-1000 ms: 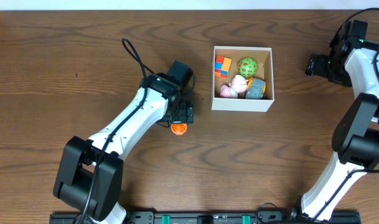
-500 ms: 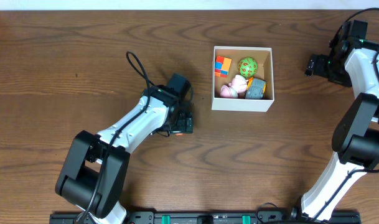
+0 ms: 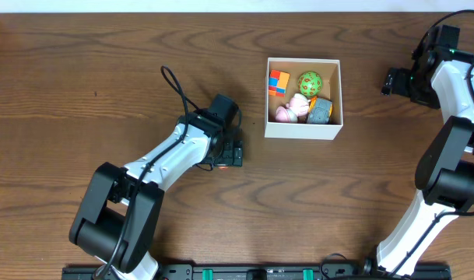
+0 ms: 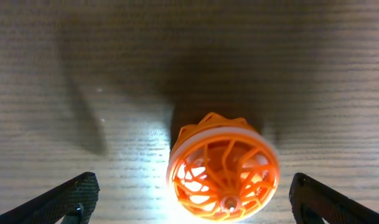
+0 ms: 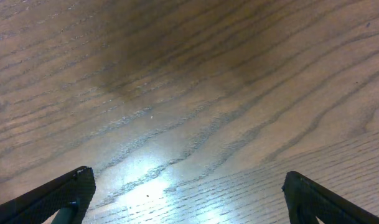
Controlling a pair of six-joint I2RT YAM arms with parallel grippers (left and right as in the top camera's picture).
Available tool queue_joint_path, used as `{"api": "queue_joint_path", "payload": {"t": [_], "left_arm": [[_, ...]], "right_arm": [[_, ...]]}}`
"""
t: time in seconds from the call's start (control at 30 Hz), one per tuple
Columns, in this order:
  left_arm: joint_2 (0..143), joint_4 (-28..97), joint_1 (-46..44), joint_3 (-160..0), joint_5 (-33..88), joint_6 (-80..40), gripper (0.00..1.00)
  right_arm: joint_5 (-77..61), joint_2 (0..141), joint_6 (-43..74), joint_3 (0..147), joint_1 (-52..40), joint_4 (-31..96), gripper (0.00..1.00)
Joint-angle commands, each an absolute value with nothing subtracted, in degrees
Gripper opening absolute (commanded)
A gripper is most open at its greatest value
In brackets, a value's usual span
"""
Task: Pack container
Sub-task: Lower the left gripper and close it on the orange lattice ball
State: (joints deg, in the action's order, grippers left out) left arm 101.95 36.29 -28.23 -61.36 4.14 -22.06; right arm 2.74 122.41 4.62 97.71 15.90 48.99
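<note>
The left gripper [image 4: 192,186] hangs over an orange lattice ball [image 4: 223,171], jaws spread wide on either side of it. Farther back and to the right sits the square box [image 3: 303,130], white-walled and brown inside, holding small toys [image 3: 301,105]. Beyond it, the right gripper [image 5: 189,183] hangs with jaws apart over the wooden table [image 5: 177,93].

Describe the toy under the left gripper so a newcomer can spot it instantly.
On the wooden table, look left of the white-walled container to the left gripper, poised over the toy. Between its open fingers lies the orange ball, a hollow lattice sphere with a white band. It is the only toy outside the container; the green ball sits inside.
</note>
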Motion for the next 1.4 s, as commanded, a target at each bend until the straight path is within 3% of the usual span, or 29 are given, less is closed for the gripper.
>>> {"api": "queue_joint_path", "payload": {"t": [0.0, 0.77, 1.13, 1.37], "left_arm": [[102.8, 35.1, -28.2, -61.3, 3.9, -19.9, 0.99], [107.6, 31.6, -28.2, -61.3, 3.9, -18.7, 1.0], [107.6, 32.6, -28.2, -61.5, 3.9, -18.7, 0.56], [107.6, 34.5, -28.2, -63.2, 3.8, -18.7, 0.54]], "right_arm": [[2.7, 122.5, 5.5, 97.4, 16.1, 49.0, 0.99], [2.8, 122.5, 5.5, 97.4, 16.1, 49.0, 0.99], [2.7, 122.5, 5.5, 97.4, 16.1, 49.0, 0.99], [2.8, 122.5, 5.5, 97.4, 16.1, 49.0, 0.99]]}}
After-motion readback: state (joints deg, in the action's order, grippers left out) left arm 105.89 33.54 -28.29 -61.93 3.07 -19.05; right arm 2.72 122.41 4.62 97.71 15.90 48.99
